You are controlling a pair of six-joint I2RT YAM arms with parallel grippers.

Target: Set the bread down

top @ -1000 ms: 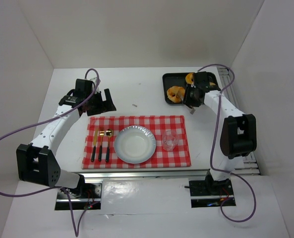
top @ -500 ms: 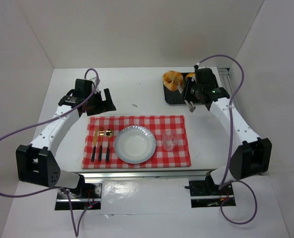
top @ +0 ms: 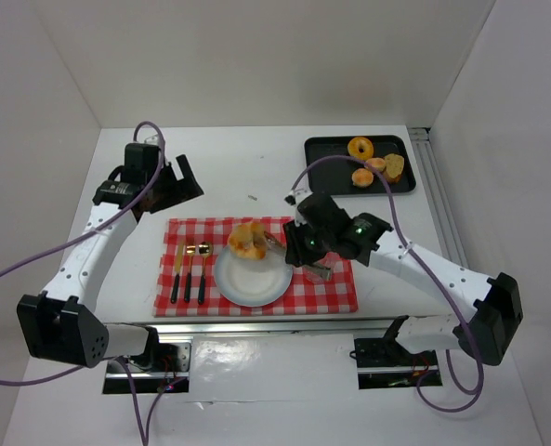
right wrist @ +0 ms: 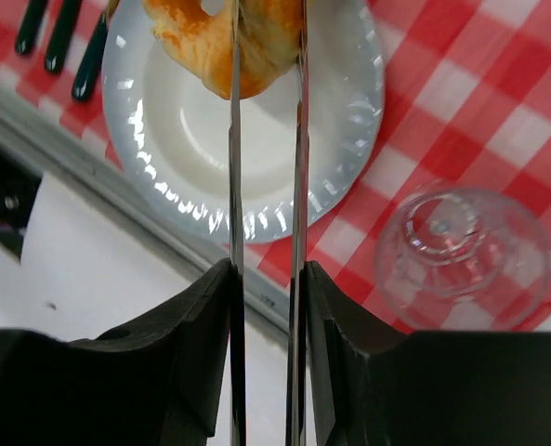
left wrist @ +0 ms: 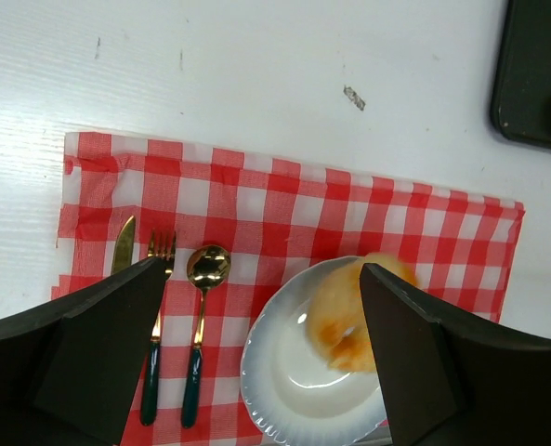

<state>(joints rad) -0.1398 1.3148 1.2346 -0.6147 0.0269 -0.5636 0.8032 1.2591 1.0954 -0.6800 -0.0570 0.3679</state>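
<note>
A golden bread piece [top: 247,240] hangs over the far edge of the white plate [top: 256,283] on the red checked cloth. Thin metal tongs [right wrist: 234,186] pinch it, and my right gripper [top: 309,243] is shut on the tongs. In the right wrist view the bread [right wrist: 221,37] sits between the two tong blades above the plate [right wrist: 182,139], with my right gripper [right wrist: 268,274] clamped round the blades. My left gripper [top: 184,181] stands open beyond the cloth's far left corner, empty. Its wrist view shows the bread [left wrist: 349,316] over the plate [left wrist: 284,381] between the left gripper's [left wrist: 261,311] fingers.
A black tray [top: 326,153] at the back right holds a doughnut [top: 360,147] and other pastries. A knife, fork and spoon [top: 190,265] lie left of the plate. A clear glass [right wrist: 461,246] stands right of the plate, close to the right arm.
My right arm has swung from the black tray to the plate, carrying the bread in the tongs. The left arm has shifted slightly left and back.
</note>
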